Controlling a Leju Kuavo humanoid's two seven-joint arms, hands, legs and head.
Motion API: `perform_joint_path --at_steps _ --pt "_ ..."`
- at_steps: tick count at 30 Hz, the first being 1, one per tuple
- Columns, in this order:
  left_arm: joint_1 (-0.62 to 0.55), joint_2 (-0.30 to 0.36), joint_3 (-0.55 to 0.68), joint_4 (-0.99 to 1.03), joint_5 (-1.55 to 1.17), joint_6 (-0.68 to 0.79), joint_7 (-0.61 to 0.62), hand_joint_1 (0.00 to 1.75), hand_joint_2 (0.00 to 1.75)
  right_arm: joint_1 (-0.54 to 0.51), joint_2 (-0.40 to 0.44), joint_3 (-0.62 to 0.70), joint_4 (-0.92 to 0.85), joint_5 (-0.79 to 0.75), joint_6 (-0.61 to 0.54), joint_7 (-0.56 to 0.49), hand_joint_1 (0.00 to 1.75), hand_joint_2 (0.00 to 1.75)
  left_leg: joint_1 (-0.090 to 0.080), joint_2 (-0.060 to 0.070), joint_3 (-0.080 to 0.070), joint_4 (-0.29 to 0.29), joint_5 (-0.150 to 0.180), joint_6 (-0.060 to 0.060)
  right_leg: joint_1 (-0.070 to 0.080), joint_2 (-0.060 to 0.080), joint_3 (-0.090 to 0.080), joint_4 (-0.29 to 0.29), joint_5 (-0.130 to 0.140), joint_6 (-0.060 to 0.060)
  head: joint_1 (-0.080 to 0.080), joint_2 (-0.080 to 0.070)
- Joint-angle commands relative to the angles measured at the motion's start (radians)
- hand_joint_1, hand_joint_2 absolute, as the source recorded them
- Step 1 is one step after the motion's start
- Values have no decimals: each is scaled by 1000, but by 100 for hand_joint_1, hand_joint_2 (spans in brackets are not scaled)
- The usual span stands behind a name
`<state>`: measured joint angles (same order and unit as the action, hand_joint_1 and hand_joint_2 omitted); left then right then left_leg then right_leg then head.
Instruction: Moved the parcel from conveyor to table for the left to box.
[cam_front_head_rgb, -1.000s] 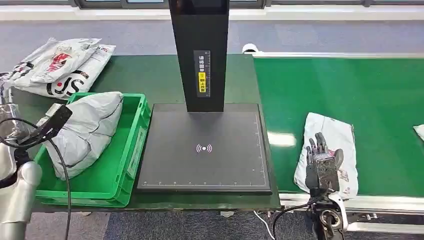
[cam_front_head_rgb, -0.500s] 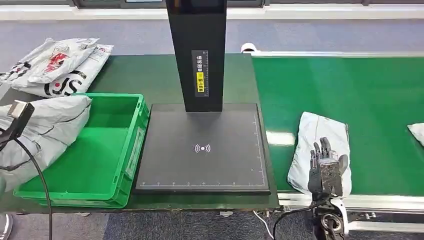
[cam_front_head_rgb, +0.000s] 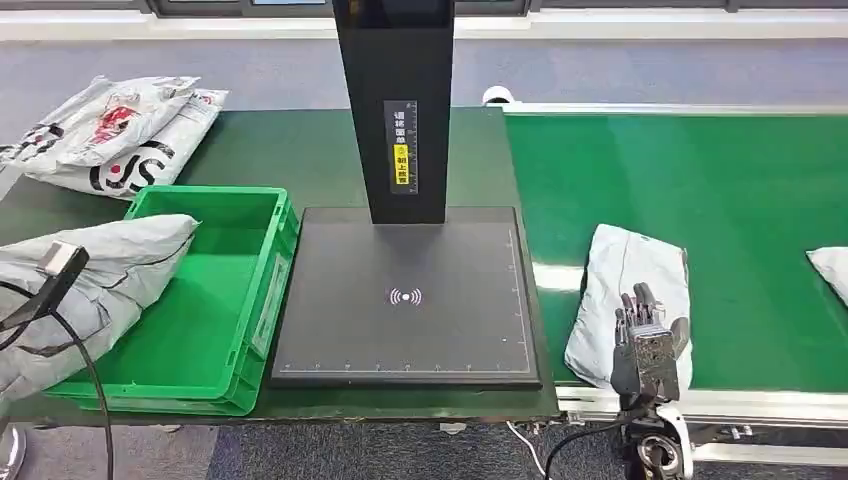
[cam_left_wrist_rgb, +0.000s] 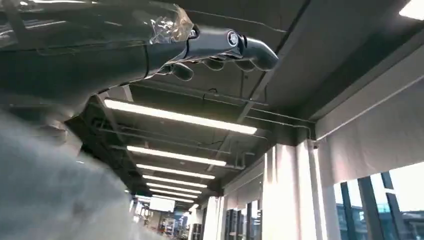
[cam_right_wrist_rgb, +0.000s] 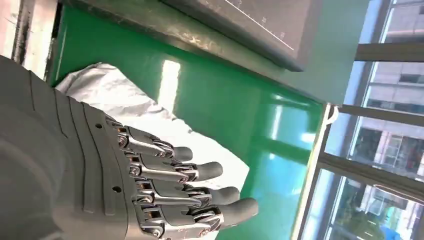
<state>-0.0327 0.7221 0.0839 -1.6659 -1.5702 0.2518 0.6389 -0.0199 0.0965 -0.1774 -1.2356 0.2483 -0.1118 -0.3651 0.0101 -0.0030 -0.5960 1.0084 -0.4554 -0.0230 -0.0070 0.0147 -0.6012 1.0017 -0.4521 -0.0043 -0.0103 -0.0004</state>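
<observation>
A white-grey parcel (cam_front_head_rgb: 630, 285) lies on the green conveyor belt (cam_front_head_rgb: 700, 170) near its front edge. My right hand (cam_front_head_rgb: 650, 345) hovers over the parcel's near end with fingers stretched out and apart, holding nothing. The right wrist view has the same hand (cam_right_wrist_rgb: 165, 200) above that parcel (cam_right_wrist_rgb: 120, 95). At the far left a bulky grey parcel (cam_front_head_rgb: 95, 285) hangs over the left rim of the green crate (cam_front_head_rgb: 215, 290). In the left wrist view my left hand (cam_left_wrist_rgb: 220, 50) holds its fingers clear of that grey parcel (cam_left_wrist_rgb: 75, 55).
A black scanner plate (cam_front_head_rgb: 405, 295) with a tall black post (cam_front_head_rgb: 398, 100) stands between crate and belt. Several printed mail bags (cam_front_head_rgb: 110, 135) lie at the table's back left. Another pale parcel (cam_front_head_rgb: 832, 268) sits at the belt's right edge.
The grey parcel has left the inside of the crate and now hangs over its left rim. The belt parcel has drifted left; my right hand has barely moved.
</observation>
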Motion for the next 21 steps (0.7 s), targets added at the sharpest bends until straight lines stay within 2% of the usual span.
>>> perform_joint_path --at_steps 1,4,6,7,9,12,14,21 --pt "-352 -359 -27 366 220 -152 -612 0 175 24 -20 -60 -53 -17 37 10 0 0 -3 -12 7 -8 5 2 -2 -13 10 -6 0 1 0 0" --pt "-343 -350 -23 361 222 -147 -613 0 175 21 -17 -61 -50 -17 38 10 0 0 -2 -16 3 -2 3 3 -2 -18 8 -3 -2 2 0 0" --pt "-327 -322 -21 379 395 -334 -714 0 175 -5 -26 -49 -23 -10 52 10 0 0 -1 -16 4 -3 4 4 -1 -19 11 -5 -1 3 0 0" --pt "-339 -304 -24 425 459 -378 -753 0 175 -20 -33 -39 -5 -7 57 11 0 0 -2 -10 3 -2 3 3 -2 -12 7 -2 0 2 0 0" --pt "-409 -273 -51 540 495 -360 -778 0 175 -36 -38 -25 11 -6 61 13 0 0 -3 -5 4 -2 3 2 -3 -8 7 -2 1 2 0 0" --pt "-529 -226 -116 654 565 -377 -801 0 175 -29 -43 -15 10 -8 59 21 0 0 -1 -8 2 0 3 2 -1 -10 5 -1 1 1 0 0" --pt "-536 -221 -123 655 573 -378 -800 0 175 -27 -44 -15 9 -8 59 22 0 0 0 -10 3 -1 4 2 0 -14 6 -1 1 1 0 0" --pt "-531 -234 -119 638 613 -380 -796 0 175 -20 -44 -19 2 -11 57 23 0 0 0 -5 5 -3 3 2 0 -8 8 -3 1 2 0 0"
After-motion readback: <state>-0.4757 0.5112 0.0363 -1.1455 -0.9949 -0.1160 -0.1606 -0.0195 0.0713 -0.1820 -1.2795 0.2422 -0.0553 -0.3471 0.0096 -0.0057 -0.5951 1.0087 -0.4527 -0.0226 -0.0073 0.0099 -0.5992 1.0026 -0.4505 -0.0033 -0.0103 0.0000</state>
